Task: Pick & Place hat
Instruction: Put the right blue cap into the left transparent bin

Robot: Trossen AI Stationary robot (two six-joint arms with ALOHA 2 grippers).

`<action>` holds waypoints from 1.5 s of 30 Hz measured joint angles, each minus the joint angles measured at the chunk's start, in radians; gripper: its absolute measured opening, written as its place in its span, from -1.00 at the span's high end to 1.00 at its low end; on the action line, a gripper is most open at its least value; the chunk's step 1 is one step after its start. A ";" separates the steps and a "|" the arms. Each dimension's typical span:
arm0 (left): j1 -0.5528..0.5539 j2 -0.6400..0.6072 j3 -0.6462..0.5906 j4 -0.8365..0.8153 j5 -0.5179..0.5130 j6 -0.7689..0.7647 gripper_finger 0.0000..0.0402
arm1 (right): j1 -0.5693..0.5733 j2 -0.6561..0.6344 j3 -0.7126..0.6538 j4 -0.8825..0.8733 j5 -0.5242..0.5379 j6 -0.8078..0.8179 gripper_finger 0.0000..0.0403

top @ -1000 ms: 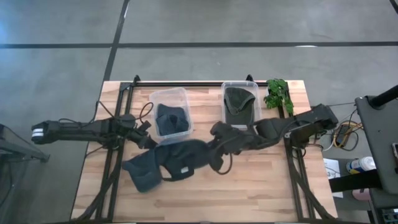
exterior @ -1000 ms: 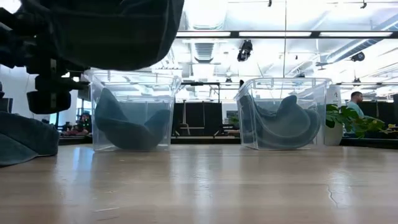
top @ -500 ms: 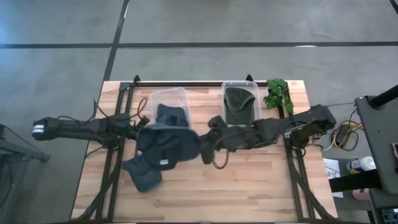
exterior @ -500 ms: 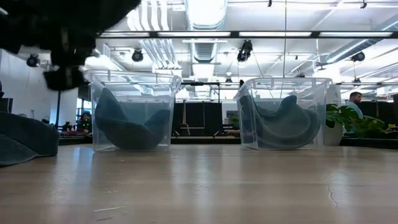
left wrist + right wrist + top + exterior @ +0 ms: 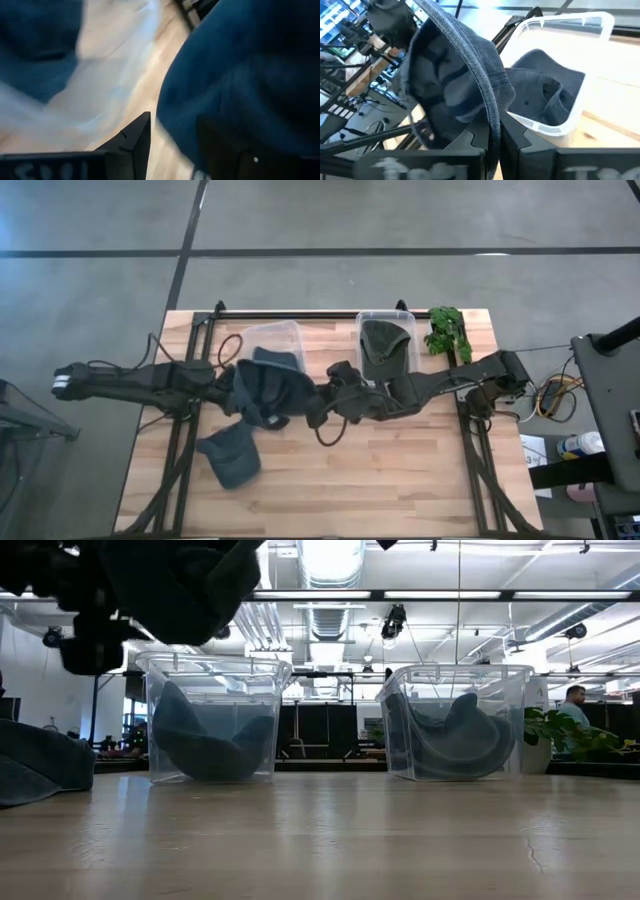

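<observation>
Hat in hand: I have a dark blue hat (image 5: 265,392) lifted off the desk (image 5: 400,480), stretched between both arms over the near edge of the left bin (image 5: 272,352).
Right gripper: my right gripper (image 5: 492,136) is clamped tight on the hat's brim; in the right wrist view the fabric edge runs down between the two fingers.
Left gripper: the left gripper (image 5: 228,385) sits at the hat's other side, over the desk just left of the left bin. In the left wrist view the blue cloth lies against one finger (image 5: 131,142), but I cannot tell whether the fingers are closed on it.
Left bin: clear plastic, near the far edge of the desk, with another dark blue hat (image 5: 545,97) lying inside.
Right bin: the second clear bin (image 5: 387,340) stands beside it, apart, holding a grey-green hat (image 5: 385,345).
Spare hat: one more blue hat (image 5: 230,460) lies flat on the desk, nearer the front, below the left arm.
Plant: a small green plant (image 5: 447,330) sits just right of the right bin.
Background: in the low view a person (image 5: 573,705) shows far off in the room.
</observation>
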 joint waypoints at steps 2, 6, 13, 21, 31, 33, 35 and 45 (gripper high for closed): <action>0.000 0.001 0.001 -0.052 -0.001 0.000 0.24 | 0.000 -0.008 0.000 -0.001 0.010 -0.002 0.94; 0.000 0.001 -0.003 -0.066 -0.014 0.009 0.24 | 0.001 -0.017 0.001 -0.042 0.018 0.026 0.94; 0.000 0.000 -0.001 -0.172 -0.143 0.035 0.24 | 0.038 -0.038 0.025 -0.243 -0.003 0.103 0.94; 0.000 0.000 0.003 -0.140 -0.090 0.027 0.24 | 0.051 -0.058 0.048 -0.496 -0.290 0.198 0.94; -0.006 0.002 0.003 0.148 0.025 -0.050 0.24 | 0.071 -0.104 0.042 -0.559 -0.109 0.281 0.94; -0.012 0.002 0.003 0.219 0.031 -0.075 0.24 | 0.044 -0.122 0.051 -0.493 -0.233 0.181 0.94; -0.019 0.002 0.008 0.258 0.031 -0.074 0.24 | 0.040 -0.121 0.050 -0.514 -0.160 0.208 0.94; -0.052 0.005 0.025 0.002 0.026 -0.035 0.24 | 0.062 -0.186 0.046 -0.457 -0.136 0.231 0.94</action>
